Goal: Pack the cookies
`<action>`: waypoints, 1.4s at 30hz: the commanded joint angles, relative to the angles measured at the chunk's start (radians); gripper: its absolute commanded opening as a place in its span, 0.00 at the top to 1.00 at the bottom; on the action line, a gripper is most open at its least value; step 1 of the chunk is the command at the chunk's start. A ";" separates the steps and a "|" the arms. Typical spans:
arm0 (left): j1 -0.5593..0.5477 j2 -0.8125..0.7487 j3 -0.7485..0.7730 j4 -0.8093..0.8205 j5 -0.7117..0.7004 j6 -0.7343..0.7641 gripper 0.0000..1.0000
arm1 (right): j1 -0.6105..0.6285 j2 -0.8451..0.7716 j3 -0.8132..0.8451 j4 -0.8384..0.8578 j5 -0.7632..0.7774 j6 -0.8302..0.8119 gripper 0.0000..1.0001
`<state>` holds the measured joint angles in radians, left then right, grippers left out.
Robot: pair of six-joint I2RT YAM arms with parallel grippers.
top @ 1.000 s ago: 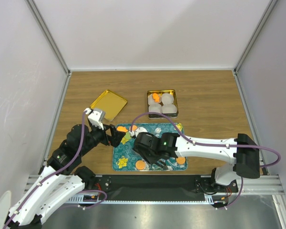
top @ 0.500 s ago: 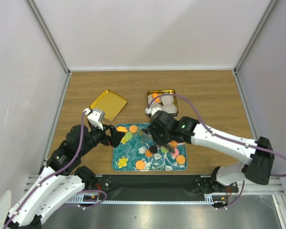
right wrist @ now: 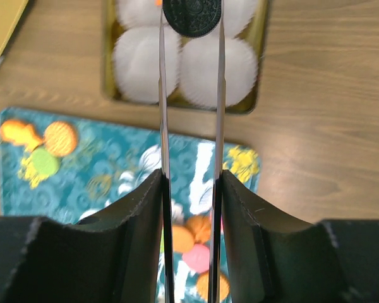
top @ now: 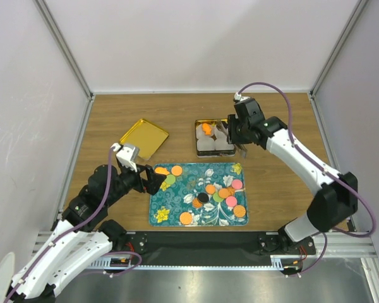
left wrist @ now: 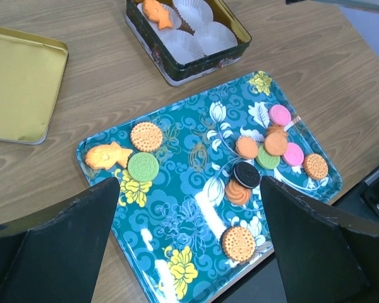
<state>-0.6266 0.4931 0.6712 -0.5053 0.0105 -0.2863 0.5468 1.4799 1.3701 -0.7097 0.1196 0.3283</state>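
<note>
Several cookies lie on the teal tray (top: 170,205): orange (top: 176,170), green (top: 169,180), black (top: 203,197) and pink (top: 237,184). My right gripper (top: 224,134) is over the open tin (top: 198,150). In the right wrist view its thin fingers (right wrist: 191,26) are shut on a black cookie (right wrist: 191,11) above the tin's white paper cups (right wrist: 218,66). One orange cookie (top: 206,129) lies in the tin. My left gripper (top: 153,181) is open and empty over the tray's left edge. In its wrist view (left wrist: 189,252) the tray (left wrist: 189,214) lies below with a green cookie (left wrist: 143,166) and a black one (left wrist: 246,174).
A gold tin lid (top: 144,139) lies on the wooden table left of the tin, also in the left wrist view (left wrist: 19,82). The tin (left wrist: 189,74) stands just beyond the tray. White walls close in the table on three sides.
My right arm has lifted from the tray and swung back to the tin, carrying the black cookie. The left arm has not moved.
</note>
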 commanded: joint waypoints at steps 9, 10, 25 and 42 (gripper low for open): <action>-0.016 0.012 0.025 0.005 -0.009 0.009 0.00 | -0.082 0.217 0.149 0.075 -0.052 -0.046 0.71; -0.019 0.012 0.025 0.005 -0.007 0.009 0.00 | -0.085 0.226 0.153 0.081 -0.054 -0.046 0.71; -0.024 0.015 0.025 0.005 -0.037 0.009 0.00 | -0.087 0.269 0.142 0.081 -0.025 -0.046 0.50; -0.022 0.010 0.027 0.005 -0.040 0.009 0.00 | 0.071 0.038 0.117 -0.011 0.009 -0.035 0.44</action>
<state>-0.6411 0.5037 0.6712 -0.5194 -0.0227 -0.2867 0.5297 1.6642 1.5043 -0.7074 0.1169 0.2920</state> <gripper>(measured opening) 0.996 0.568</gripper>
